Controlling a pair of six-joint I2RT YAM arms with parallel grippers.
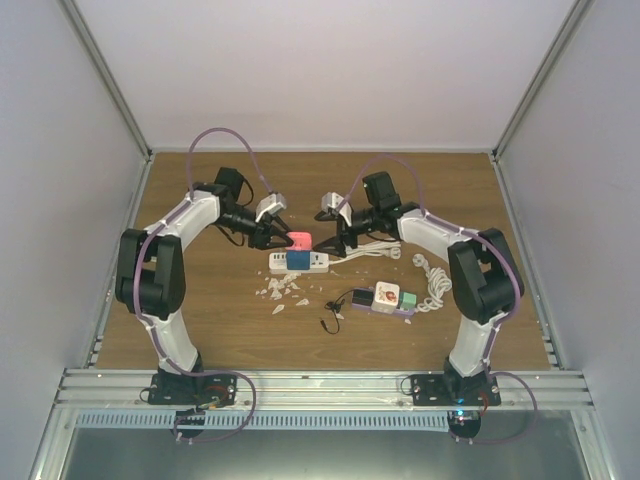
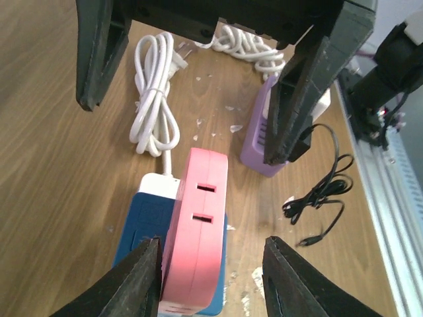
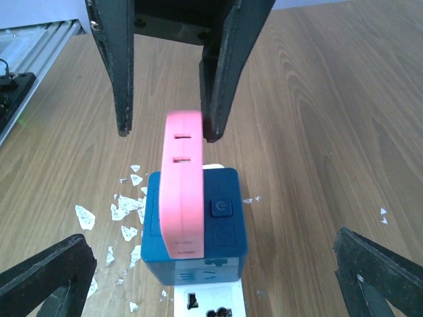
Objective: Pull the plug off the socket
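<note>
The left gripper (image 2: 211,242), unclenched, straddles the flat pink plastic plug (image 2: 198,218) mid-frame, ready to clamp, while the wide-open right gripper (image 3: 211,236) flanks the blue cube socket (image 3: 228,198), likely to brace it.

My wooden table (image 1: 179,192) carries a white power strip (image 1: 277,263); pale flakes (image 1: 278,290) lie just nearside, purple adapter (image 1: 385,298) and coiled cord (image 1: 432,280) rightward.

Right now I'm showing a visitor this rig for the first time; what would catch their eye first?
A pink adapter standing on a blue cube socket, itself on the white power strip mid-table, grabs attention first. The left gripper straddles it, jaws open, with the right gripper open opposite. White flakes lie scattered beside them.
</note>
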